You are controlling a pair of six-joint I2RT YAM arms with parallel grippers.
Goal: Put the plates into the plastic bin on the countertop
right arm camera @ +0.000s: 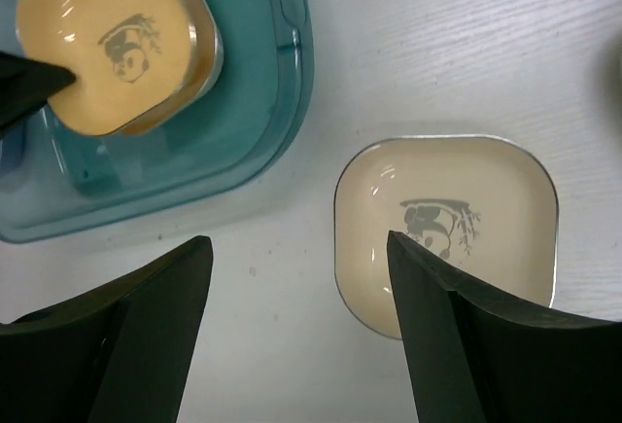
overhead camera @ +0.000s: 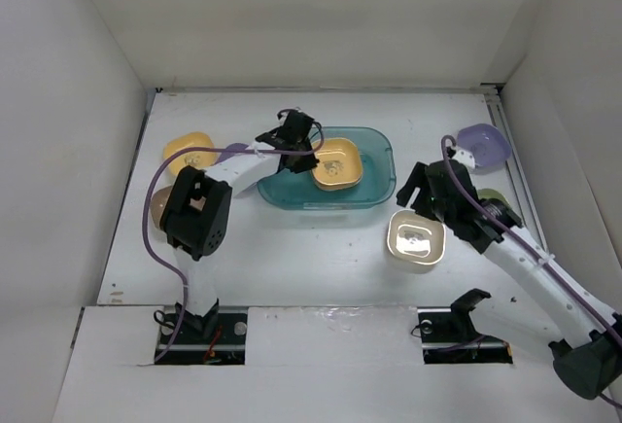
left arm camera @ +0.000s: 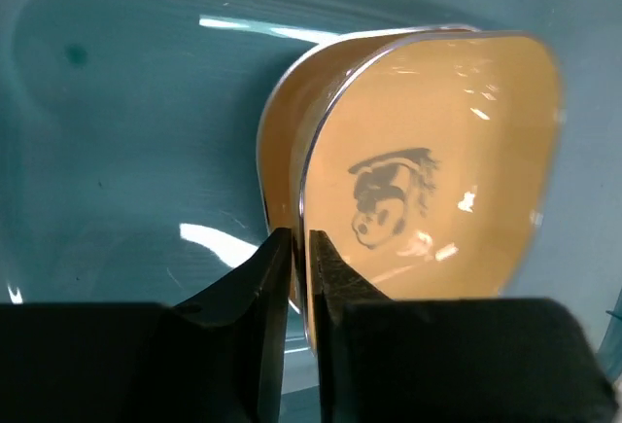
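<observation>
Yellow plate [left arm camera: 437,180] in left tool [left arm camera: 300,243]

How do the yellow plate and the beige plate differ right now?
The yellow plate is inside the plastic bin; the beige plate lies on the countertop. The left hand pinches the yellow plate's rim; the open right hand hovers over the beige one. Both are rounded-square with a centre print.

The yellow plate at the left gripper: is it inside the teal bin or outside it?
Inside. The yellow plate is within the walls of the teal bin, its rim pinched by the left gripper.
</observation>
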